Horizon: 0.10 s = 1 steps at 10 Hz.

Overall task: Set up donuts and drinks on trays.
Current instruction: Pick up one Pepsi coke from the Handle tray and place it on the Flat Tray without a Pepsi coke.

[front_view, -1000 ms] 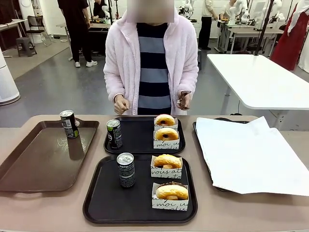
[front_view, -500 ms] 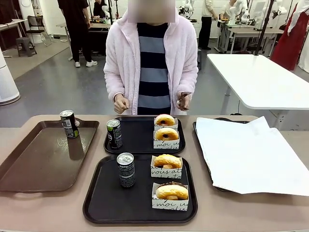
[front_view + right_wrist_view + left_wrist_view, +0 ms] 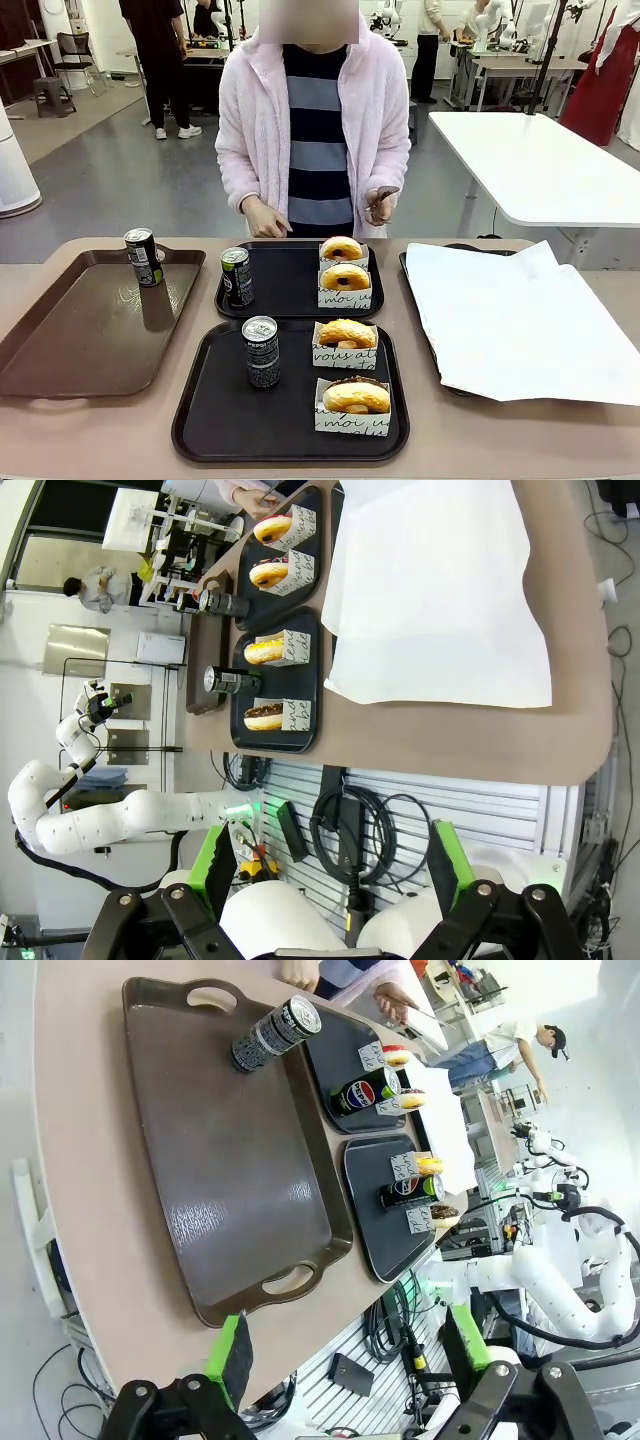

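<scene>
Lower centre: near black tray (image 3: 200,420) bearing one can (image 3: 261,351) and two boxed donuts (image 3: 351,396); far tray (image 3: 290,305) likewise; cans probably rigid, slick, best gripped mid-body; boxes likely crushable; left gripper (image 3: 345,1360) and right gripper (image 3: 325,875) spread wide, empty.

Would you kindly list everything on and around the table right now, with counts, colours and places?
Black trays: 2, black, centre; near tray, far tray.
Boxed donuts: 4, yellow or chocolate glaze in white boxes; near tray, far tray.
Cans: 3, dark; near tray, far tray, brown tray.
Brown tray: 1, brown, left.
Paper-lined tray: 1, white paper, right.
Person's hands: 2, at the far edge.
Left gripper: open, off the table's edge.
Right gripper: open, off the table's edge.
</scene>
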Available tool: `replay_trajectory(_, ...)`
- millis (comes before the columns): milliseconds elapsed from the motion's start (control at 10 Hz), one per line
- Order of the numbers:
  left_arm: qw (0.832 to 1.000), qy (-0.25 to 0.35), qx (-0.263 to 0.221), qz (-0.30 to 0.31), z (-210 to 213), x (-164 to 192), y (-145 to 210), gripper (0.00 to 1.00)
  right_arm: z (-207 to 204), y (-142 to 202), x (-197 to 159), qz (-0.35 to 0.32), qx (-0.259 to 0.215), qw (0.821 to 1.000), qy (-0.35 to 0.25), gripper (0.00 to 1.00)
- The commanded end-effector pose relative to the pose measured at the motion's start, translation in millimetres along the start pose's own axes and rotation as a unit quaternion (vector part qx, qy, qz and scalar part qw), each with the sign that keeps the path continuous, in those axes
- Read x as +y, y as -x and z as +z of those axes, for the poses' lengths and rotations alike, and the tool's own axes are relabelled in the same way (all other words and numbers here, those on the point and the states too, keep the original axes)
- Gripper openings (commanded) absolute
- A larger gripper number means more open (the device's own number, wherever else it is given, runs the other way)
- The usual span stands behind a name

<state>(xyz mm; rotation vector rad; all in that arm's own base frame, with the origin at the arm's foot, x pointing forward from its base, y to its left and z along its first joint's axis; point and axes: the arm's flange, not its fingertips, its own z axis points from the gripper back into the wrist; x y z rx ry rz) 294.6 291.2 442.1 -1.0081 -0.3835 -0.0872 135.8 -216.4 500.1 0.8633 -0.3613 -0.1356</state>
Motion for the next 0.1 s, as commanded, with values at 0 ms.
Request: replay_trajectory(0,1.000,0.008,-0.009,-0.012,-1.9,1.3,2.7,1.00,0.7,1.9,-1.7,0.002,0.000,1.000,-0.002,1.00)
